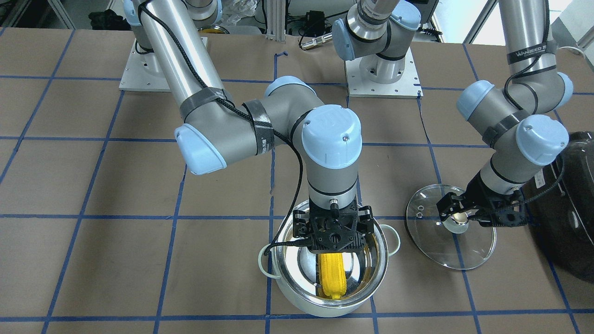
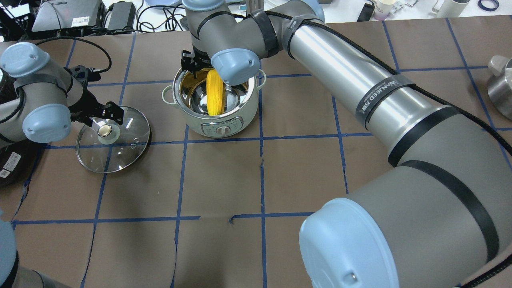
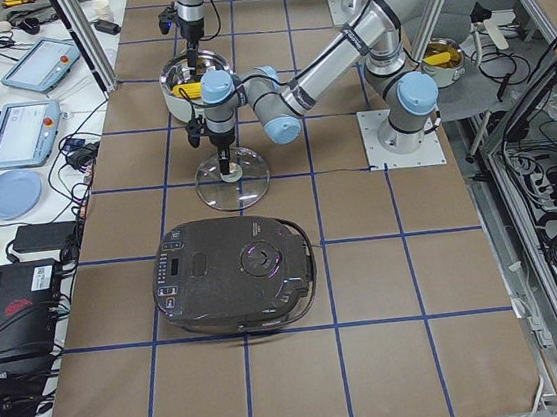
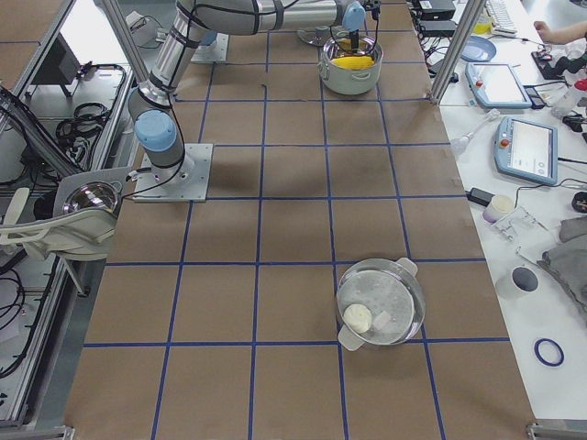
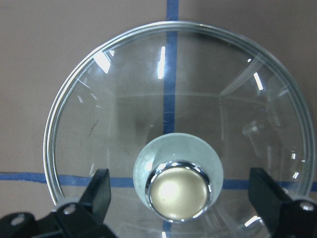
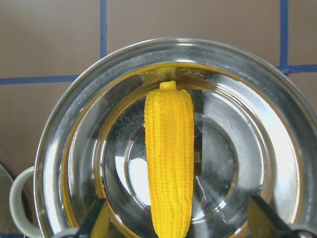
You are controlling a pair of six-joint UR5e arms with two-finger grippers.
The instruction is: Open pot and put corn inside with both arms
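The steel pot (image 1: 381, 246) stands open near the table's middle, with the yellow corn (image 1: 332, 276) leaning inside it. My right gripper (image 1: 334, 246) hangs just above the pot, jaws open wide and clear of the corn (image 6: 168, 158). The glass lid (image 1: 436, 248) lies flat on the table beside the pot. My left gripper (image 1: 458, 218) is low over the lid. Its fingers (image 5: 99, 191) stand open on either side of the metal knob (image 5: 178, 193) without touching it. The pot (image 2: 218, 125), corn (image 2: 215, 96) and lid (image 2: 120, 150) also show in the overhead view.
A large dark grey appliance (image 1: 573, 208) sits close beside my left gripper. A second lidded steel pot (image 4: 381, 302) stands far off toward the table's right end. The arm base plates (image 1: 383, 79) are at the robot's side of the table.
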